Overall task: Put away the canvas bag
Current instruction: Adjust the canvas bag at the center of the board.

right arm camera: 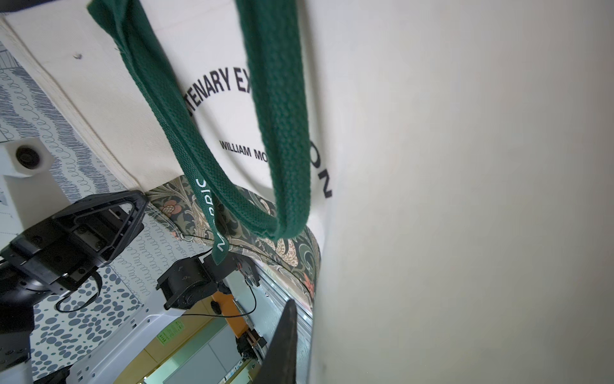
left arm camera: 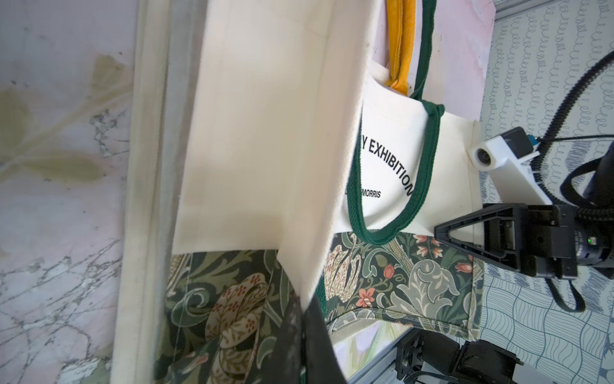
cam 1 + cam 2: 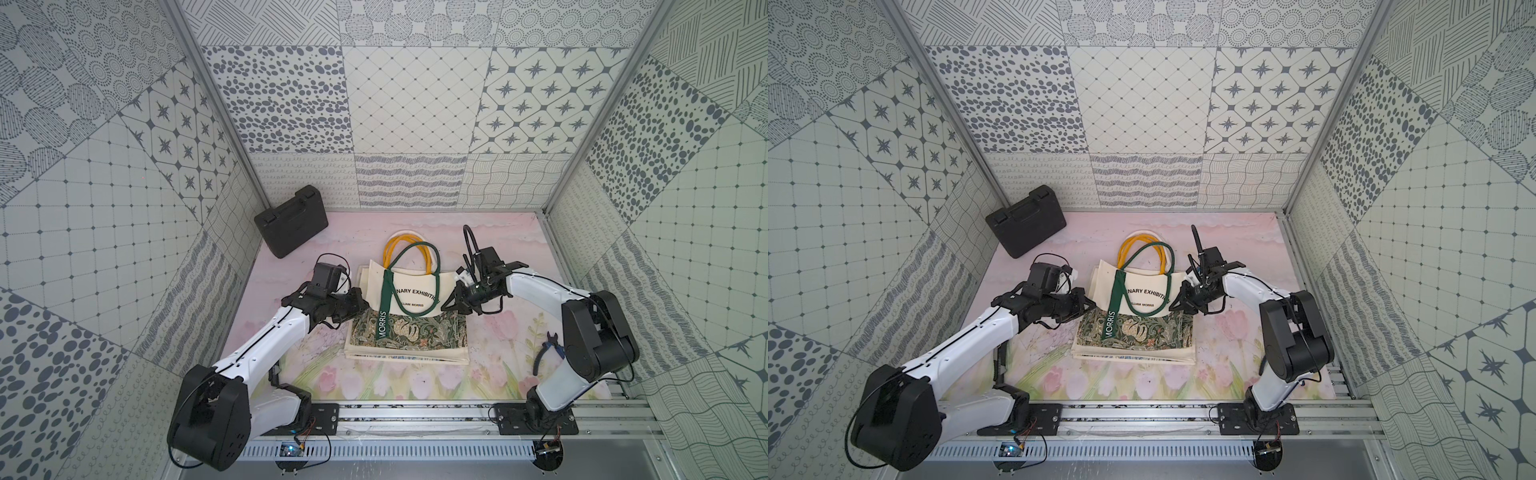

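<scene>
Wrist views show what the top views cannot: cream cloth drawn up into the left gripper and right gripper, each clamped on a side edge of the bag. The bag lies mid-table atop a stack of others. It is cream with black lettering, a floral lower panel and a green strap.

I have both arms reaching inward from their bases, elbows bent outward and forearms low. The left gripper points toward my right with its jaws pinched tight. The right gripper faces it, jaws nearly together.
</scene>
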